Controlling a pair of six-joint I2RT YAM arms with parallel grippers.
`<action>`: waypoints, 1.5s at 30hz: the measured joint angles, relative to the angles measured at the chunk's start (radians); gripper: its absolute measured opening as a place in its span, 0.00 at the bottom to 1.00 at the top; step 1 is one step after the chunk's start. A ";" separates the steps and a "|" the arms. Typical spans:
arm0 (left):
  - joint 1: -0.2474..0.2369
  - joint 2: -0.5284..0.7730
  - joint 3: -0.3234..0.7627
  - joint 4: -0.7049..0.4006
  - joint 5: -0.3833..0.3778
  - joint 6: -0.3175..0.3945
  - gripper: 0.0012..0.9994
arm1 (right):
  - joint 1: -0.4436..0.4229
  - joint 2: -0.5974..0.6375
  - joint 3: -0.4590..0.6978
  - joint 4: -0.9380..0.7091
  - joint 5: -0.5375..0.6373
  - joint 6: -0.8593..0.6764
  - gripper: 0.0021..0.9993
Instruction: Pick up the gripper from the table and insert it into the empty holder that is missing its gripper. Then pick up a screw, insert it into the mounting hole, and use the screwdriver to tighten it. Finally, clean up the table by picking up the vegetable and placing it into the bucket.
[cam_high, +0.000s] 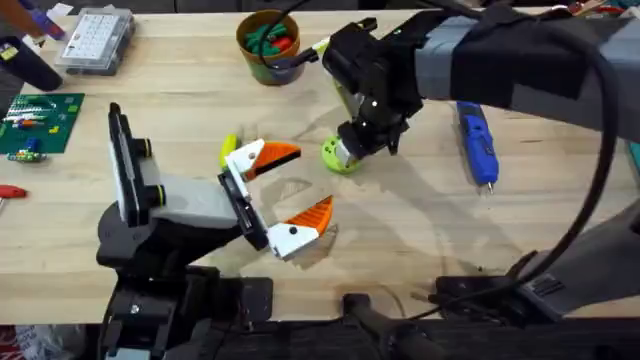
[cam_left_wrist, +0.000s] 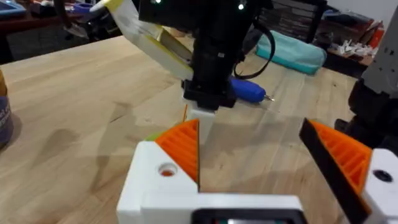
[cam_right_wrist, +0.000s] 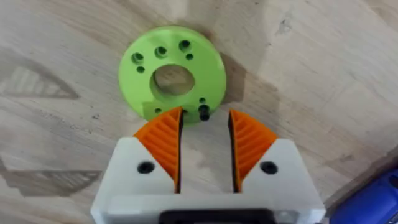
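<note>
Right gripper (cam_right_wrist: 205, 134), fingers parted, poised over the green disc (cam_right_wrist: 172, 79); a black screw (cam_right_wrist: 203, 114) lies between the fingertips. Left gripper (cam_left_wrist: 261, 168) spread wide, ungrasping.

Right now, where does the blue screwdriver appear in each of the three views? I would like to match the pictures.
Overhead: the screwdriver lies on the table, right of centre, under the right arm's dark link.
Left wrist: the screwdriver lies on the table behind the right tool, partly hidden by it.
Right wrist: an edge of the screwdriver shows beside the tool's white base.
Shared landmark: the right tool, close to the screwdriver in every view.
</note>
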 joint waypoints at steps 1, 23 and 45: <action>0.000 0.000 0.000 0.000 0.000 0.000 1.00 | 0.000 0.000 0.000 0.000 0.000 0.000 0.38; 0.000 0.000 0.000 0.000 0.000 0.000 1.00 | 0.000 0.000 0.000 0.006 0.000 0.001 0.13; 0.000 0.000 0.000 0.000 0.000 0.000 1.00 | 0.000 0.000 0.000 0.019 0.000 0.004 0.00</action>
